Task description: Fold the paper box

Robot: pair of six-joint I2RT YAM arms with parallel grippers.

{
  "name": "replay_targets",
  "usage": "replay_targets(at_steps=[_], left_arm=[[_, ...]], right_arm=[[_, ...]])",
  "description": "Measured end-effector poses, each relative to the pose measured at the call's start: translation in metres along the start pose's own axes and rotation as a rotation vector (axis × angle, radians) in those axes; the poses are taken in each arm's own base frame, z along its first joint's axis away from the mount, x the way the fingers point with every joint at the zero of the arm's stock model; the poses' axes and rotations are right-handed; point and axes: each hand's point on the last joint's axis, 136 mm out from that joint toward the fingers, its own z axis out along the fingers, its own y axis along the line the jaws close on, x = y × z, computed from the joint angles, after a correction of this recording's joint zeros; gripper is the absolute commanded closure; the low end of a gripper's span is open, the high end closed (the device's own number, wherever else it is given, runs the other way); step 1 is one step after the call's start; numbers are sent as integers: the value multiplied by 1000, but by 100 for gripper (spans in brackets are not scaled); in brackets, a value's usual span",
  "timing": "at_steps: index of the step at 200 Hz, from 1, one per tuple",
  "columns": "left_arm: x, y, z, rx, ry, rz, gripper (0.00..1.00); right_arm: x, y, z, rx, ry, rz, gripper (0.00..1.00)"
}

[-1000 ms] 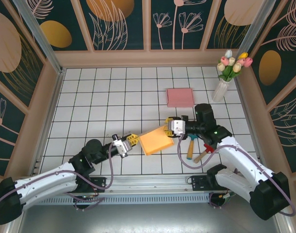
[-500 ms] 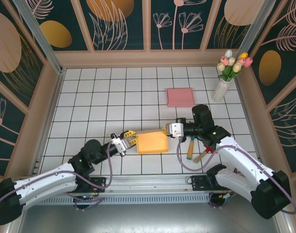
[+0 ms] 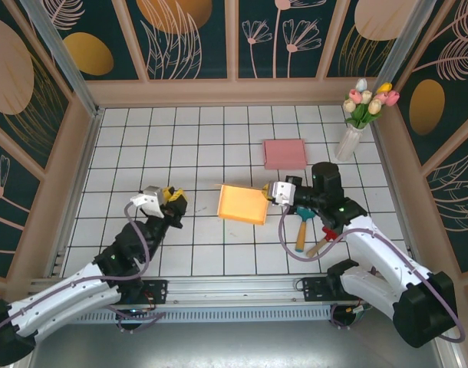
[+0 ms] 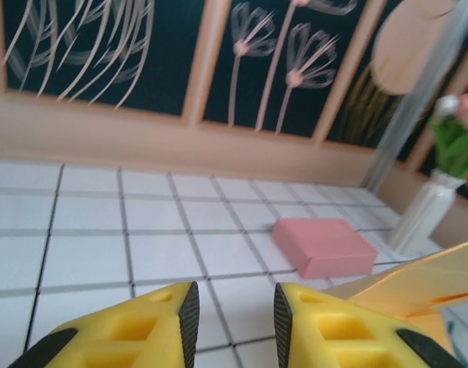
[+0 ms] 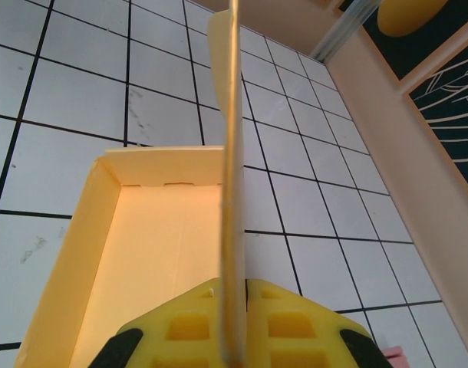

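The orange paper box [image 3: 240,204] is near the middle of the tiled table [image 3: 142,153]. The right gripper [image 3: 272,194] is clenched on the box's upright flap at the 3 o'clock edge. At 9 o'clock, well apart, the left gripper [image 3: 175,201] has its jaws parted and holds nothing. One pink pad [image 3: 285,153] lies at 1 o'clock, one vase [image 3: 347,143] of tulips stands at 2 o'clock, and two hand tools [image 3: 301,230] lie at 4 o'clock beside the right arm.

In the left wrist view the vase [image 4: 427,211] and flowers [image 4: 459,136] are blurred and cut by the right edge. The upright flap of the paper box [image 5: 165,230] is cut off at the right wrist view's top.
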Motion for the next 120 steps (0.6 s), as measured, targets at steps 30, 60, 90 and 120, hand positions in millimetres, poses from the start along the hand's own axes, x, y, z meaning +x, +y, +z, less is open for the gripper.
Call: replay_targets(at_steps=[30, 60, 90, 120], left_arm=[[10, 0, 23, -43, 112, 1, 65], [16, -24, 42, 21, 188, -5, 70], [33, -38, 52, 71, 256, -5, 71], [41, -47, 60, 98, 291, -2, 71]], right_arm=[[1, 2, 0, -5, 0, 3, 100], [1, 2, 0, -1, -4, 5, 100], [-6, 0, 2, 13, -33, 12, 100], [-7, -5, 10, 28, -48, 18, 100]])
